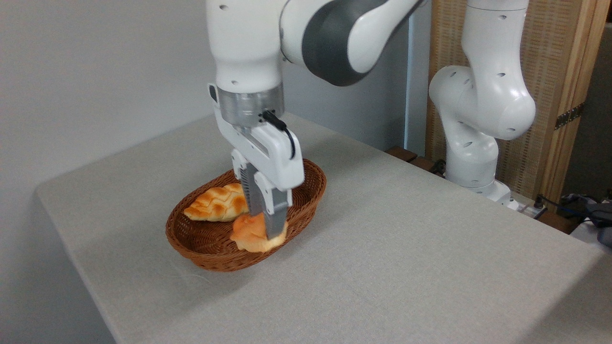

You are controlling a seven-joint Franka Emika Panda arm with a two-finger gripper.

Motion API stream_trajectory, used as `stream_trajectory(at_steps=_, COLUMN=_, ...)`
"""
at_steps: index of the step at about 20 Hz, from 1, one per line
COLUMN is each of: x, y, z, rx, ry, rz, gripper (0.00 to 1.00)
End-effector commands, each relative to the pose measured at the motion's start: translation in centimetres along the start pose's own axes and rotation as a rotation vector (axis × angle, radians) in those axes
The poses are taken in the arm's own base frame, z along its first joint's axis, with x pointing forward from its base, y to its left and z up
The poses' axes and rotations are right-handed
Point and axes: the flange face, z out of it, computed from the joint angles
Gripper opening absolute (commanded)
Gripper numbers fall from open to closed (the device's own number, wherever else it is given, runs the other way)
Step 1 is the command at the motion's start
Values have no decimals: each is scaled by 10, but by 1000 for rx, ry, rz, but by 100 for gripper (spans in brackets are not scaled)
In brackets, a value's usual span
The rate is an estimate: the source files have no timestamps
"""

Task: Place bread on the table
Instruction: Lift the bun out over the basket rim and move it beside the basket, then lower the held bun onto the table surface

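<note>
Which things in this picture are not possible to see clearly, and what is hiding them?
- Camera view: the gripper fingers cover the middle of the bread, so a firm grip cannot be confirmed.
- The braided loaf's right end: hidden behind the gripper.

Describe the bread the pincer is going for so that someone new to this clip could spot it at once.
On the grey-beige table sits a brown oval wicker basket. Above its near right rim hangs a small round orange bun, with the pincer closed around it. Its neighbour, a braided loaf toward the basket's back left, is longer, paler and brown-ridged.
</note>
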Motion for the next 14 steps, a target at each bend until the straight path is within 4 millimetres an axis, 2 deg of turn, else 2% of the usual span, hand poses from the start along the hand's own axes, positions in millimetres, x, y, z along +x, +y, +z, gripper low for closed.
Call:
stream_trajectory(at_steps=1, x=-21, y=-15, z=12, rx=-22, ry=-30, rz=18, gripper=55)
stream_trajectory(at_steps=7, x=-21, y=-22, z=46, rx=-54, ry=-77, rz=15, gripper=55)
stream_trajectory(at_steps=8, x=-19, y=-23, z=52, rx=-52, ry=-80, rz=13, gripper=65)
stream_trajectory(at_steps=9, x=-18, y=-26, z=57, rx=-47, ry=-85, rz=14, gripper=81)
stream_trajectory(at_steps=10, x=-18, y=-26, z=60, rx=-50, ry=-89, rz=14, gripper=90)
stream_trajectory(at_steps=12, x=-18, y=-27, z=60, rx=-48, ry=-89, rz=13, gripper=100)
stream_trajectory(at_steps=14, x=-18, y=-27, z=60, rx=-46, ry=-89, rz=13, gripper=100)
